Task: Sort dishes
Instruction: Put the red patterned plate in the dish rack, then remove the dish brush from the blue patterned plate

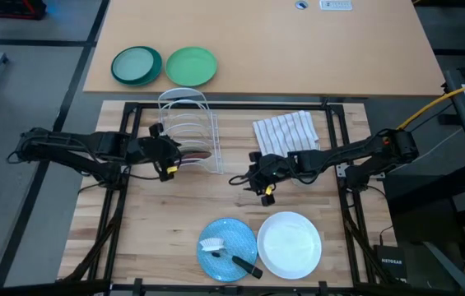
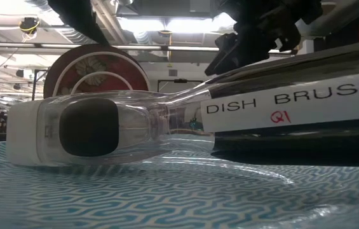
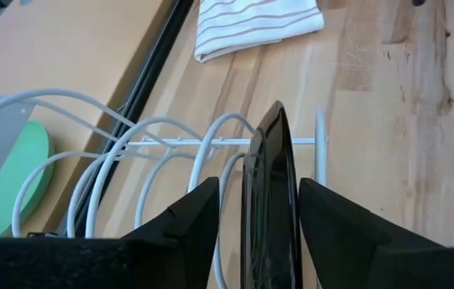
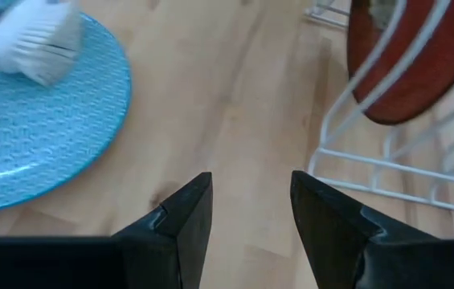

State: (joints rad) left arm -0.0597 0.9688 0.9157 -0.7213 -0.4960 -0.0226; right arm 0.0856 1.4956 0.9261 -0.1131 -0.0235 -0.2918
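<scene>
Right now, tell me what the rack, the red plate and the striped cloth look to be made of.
Rack: thin white wire loops, likely coated metal, smooth finish.
Red plate: seemingly glazed ceramic or glossy melamine; in the left wrist view its edge, between the left tool's open fingers, reflects light.
Striped cloth: woven fabric, matte, with soft folds.

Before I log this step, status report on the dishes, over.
Left gripper part open around red plate, edge-up at the wire rack. Right gripper open, empty. Blue plate and white plate still flat; dish brush lying on the blue one.
</scene>
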